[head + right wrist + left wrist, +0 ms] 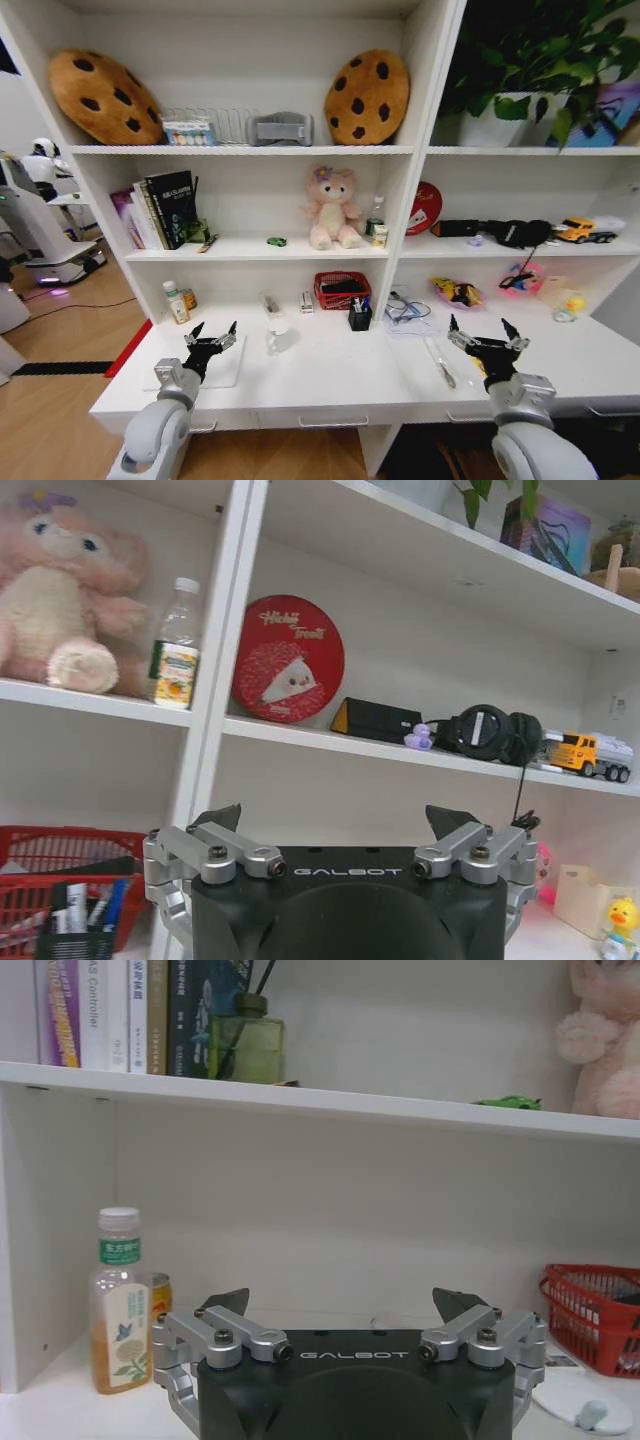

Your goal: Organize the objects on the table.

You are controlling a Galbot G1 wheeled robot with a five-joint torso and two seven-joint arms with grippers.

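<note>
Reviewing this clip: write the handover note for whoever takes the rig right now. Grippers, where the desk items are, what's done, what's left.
Left gripper: open, empty, raised over the white desk above a flat white pad.
Right gripper: open, empty, raised over the desk's right half.
Items: green-labelled bottle at back left; wrapped spoon-like utensil lying to the left of the right gripper; pen holder beside the red basket; small green object on the shelf by the plush bear.
Done: nothing gripped.
Left: the tidying itself.

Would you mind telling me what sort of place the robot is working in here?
Probably a study corner staged in a robot lab: a white desk built into a shelf unit holding books, a plush bear and headphones, with another white robot standing on the wood floor off to the left.
</note>
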